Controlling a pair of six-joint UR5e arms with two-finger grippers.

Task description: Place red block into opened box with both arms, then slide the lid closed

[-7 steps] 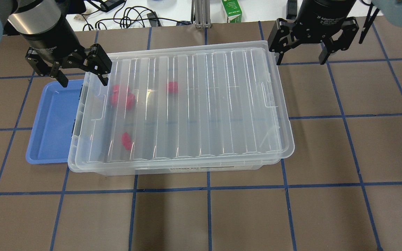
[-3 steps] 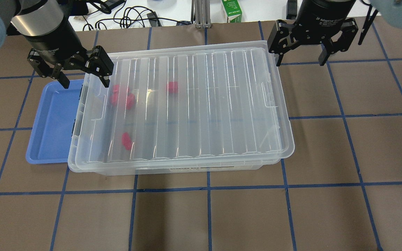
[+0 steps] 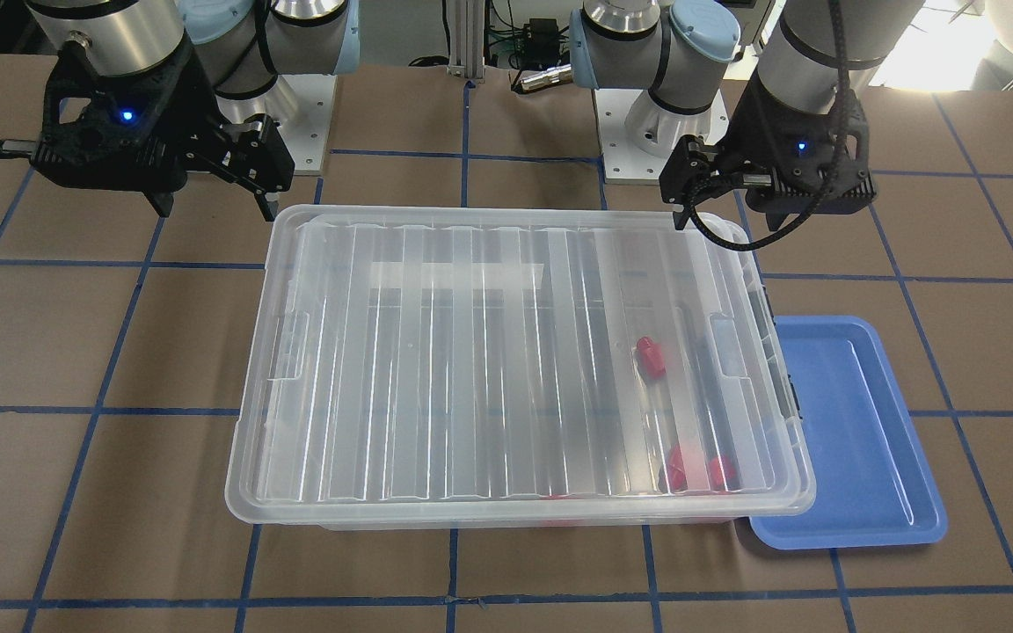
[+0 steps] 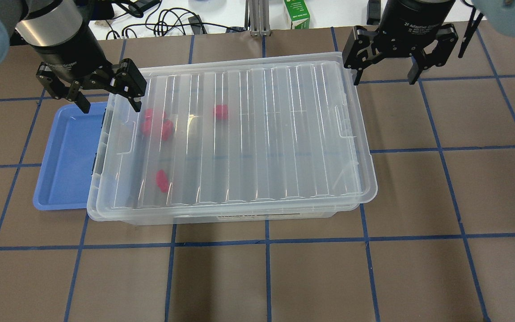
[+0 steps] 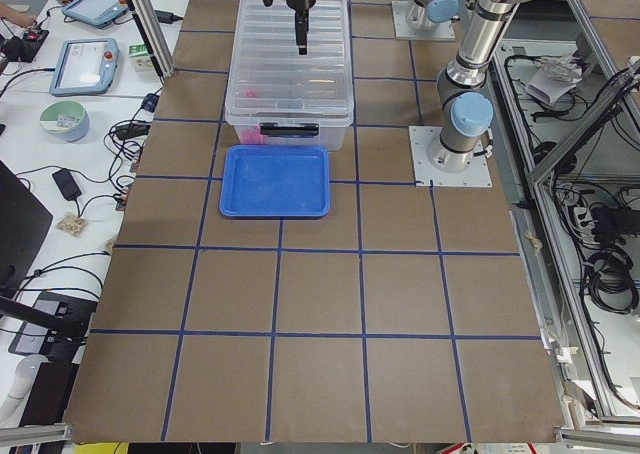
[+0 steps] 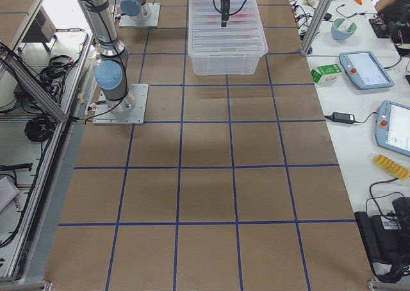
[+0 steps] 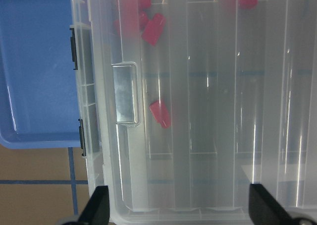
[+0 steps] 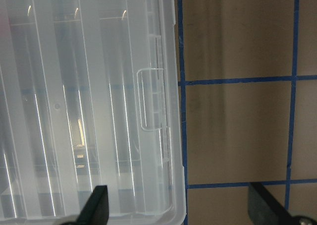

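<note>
A large shallow rectangular box of clear translucent plastic (image 4: 284,215) sits on the brown counter (image 4: 418,268), which is marked into squares with blue tape. A flat clear ribbed plastic lid (image 4: 257,134) lies on the box and covers nearly all of it. At the left end a narrow strip of the box's rim, with its black clips, shows beyond the lid's edge.

The small glossy red plastic block (image 4: 162,180) lies on the box floor under the lid, in the near-left part, just right of the lid's left recessed handle. It lies apart from the other blocks. A bunch of three similar red blocks (image 4: 155,123) lies farther back along the same left end. Another lone red block (image 4: 221,112) lies to the right of that bunch, toward the far wall.

A smaller blue plastic tray (image 4: 67,156) lies against the box's left end.

The left arm's black two-finger end effector (image 4: 109,103) hangs above the far-left corner of the box with its fingers spread wide and nothing between them. One finger is over the tray's far edge, the other over the lid's corner. The right arm's black end effector (image 4: 385,77) is likewise spread wide and empty, beside the lid's far-right corner. Its left finger is at the lid's edge and its right finger over the bare counter.
</note>
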